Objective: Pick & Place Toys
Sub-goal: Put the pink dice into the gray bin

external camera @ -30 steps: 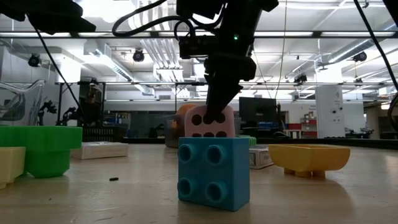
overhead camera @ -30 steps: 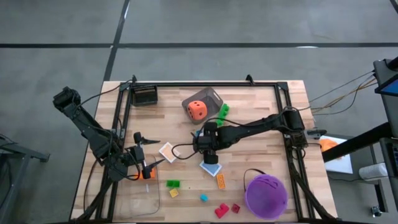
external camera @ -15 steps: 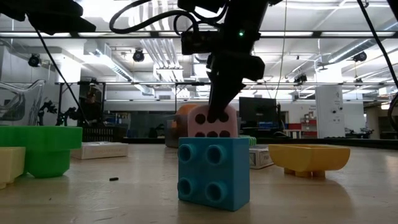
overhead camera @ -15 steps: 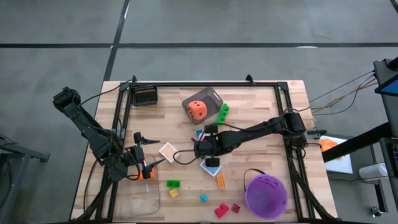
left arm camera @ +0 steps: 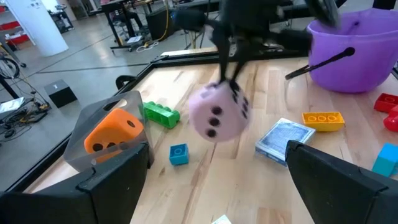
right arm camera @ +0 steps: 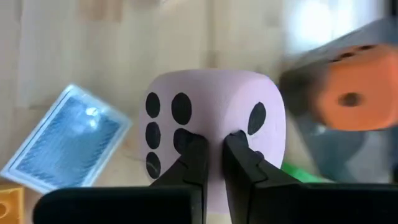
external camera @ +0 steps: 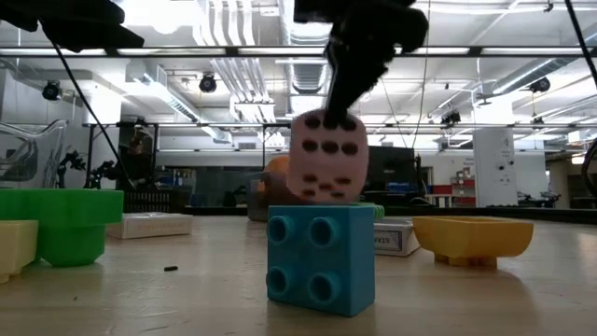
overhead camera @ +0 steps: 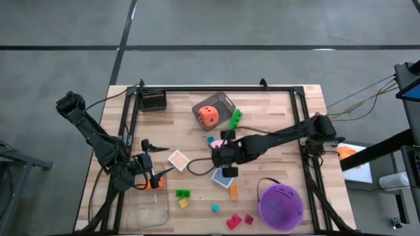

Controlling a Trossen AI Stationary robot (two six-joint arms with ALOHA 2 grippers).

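Observation:
The pink dotted die point(external camera: 326, 154) hangs above the table's middle, with my right gripper point(right arm camera: 214, 146) shut on it; it also shows in the left wrist view point(left arm camera: 217, 112). In the high view the right gripper point(overhead camera: 222, 152) covers it. The orange die point(overhead camera: 208, 116) sits in the clear tray point(overhead camera: 223, 100) at the far middle. A blue tile point(overhead camera: 222, 177) lies flat just near of the right gripper. My left gripper point(overhead camera: 157, 176) waits open at the near left, holding nothing. My right gripper pinches the pink die's upper part point(right arm camera: 211, 134) between its two fingers point(right arm camera: 194, 155), which stand almost together and dent the soft surface among the dots. They come from above, slanting down. The die hangs tilted below them, lifted clear of the table.
A purple bucket point(overhead camera: 281, 205) stands at the near right. Small bricks lie along the near side: green point(overhead camera: 182, 193), yellow point(overhead camera: 184, 203), blue point(overhead camera: 214, 208), red point(overhead camera: 233, 221), orange point(overhead camera: 233, 191). A green brick point(overhead camera: 235, 118) lies beside the tray, and a white-edged orange tile point(overhead camera: 178, 159) left of centre.
My right gripper has shut on the pink die and gone up, drifting a little toward the table's right edge. The die has left the table, now hangs clear and has tipped.

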